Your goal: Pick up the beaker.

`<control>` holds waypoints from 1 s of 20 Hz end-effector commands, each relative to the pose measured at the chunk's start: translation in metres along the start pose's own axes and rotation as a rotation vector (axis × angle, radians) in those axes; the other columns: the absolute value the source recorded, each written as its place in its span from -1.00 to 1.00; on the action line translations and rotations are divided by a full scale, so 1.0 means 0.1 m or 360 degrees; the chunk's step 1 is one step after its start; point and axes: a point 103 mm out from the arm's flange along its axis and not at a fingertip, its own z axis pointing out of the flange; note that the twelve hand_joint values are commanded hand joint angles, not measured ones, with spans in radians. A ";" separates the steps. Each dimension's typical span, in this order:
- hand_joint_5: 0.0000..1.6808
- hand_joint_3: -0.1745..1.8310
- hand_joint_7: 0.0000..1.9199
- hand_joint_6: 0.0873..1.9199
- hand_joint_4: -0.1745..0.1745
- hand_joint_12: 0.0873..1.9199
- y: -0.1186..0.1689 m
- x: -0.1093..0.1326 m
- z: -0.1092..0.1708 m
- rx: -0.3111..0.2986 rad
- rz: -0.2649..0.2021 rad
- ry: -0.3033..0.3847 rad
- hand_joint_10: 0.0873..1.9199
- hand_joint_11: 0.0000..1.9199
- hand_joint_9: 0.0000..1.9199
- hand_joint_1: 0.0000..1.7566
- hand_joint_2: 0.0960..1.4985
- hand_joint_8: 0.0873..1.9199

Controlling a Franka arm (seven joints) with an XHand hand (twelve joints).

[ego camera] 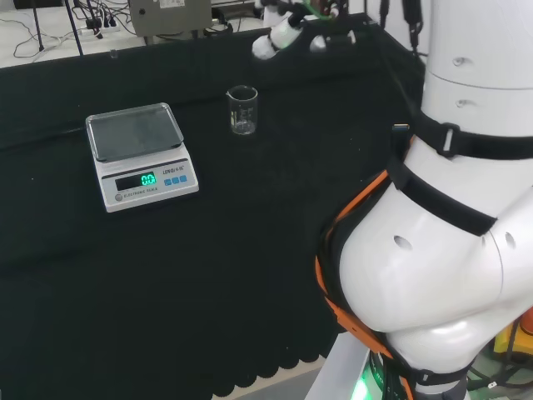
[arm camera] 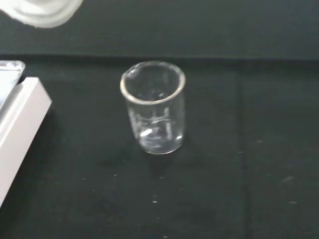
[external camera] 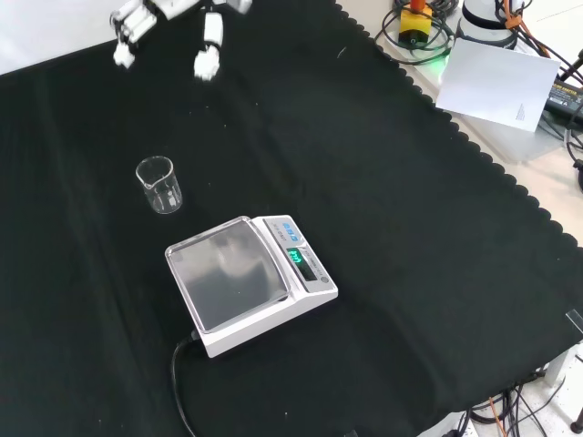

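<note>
A small clear glass beaker [ego camera: 242,110] stands upright on the black cloth, and it looks empty. In the front view the beaker [external camera: 159,185] sits left of centre, and the wrist view shows the beaker [arm camera: 153,106] close up with a pouring lip. The hand [external camera: 173,25] hangs above the cloth near the front view's top edge, well apart from the beaker, its fingers [external camera: 208,56] pointing down and relaxed with nothing in them. In the head view the hand [ego camera: 283,33] is beyond and to the right of the beaker.
A white electronic scale [ego camera: 141,154] with a clear pan stands left of the beaker in the head view; the scale [external camera: 246,280] is nearer the camera in the front view. Its corner [arm camera: 20,124] shows in the wrist view. The arm's white links [ego camera: 450,192] stand at the head view's right.
</note>
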 end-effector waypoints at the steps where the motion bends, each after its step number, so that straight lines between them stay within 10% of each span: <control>1: -0.84 -0.54 -0.89 -1.00 -0.16 0.31 0.40 0.40 0.26 0.0043 -0.0118 0.0013 -0.18 -1.00 -0.78 -0.25 -0.11 -0.32; 20: -0.84 -0.54 -0.89 -1.00 -0.14 0.30 0.76 0.27 0.78 0.0188 -0.0041 -0.0002 -0.18 -1.00 -0.78 -0.25 -0.11 -0.33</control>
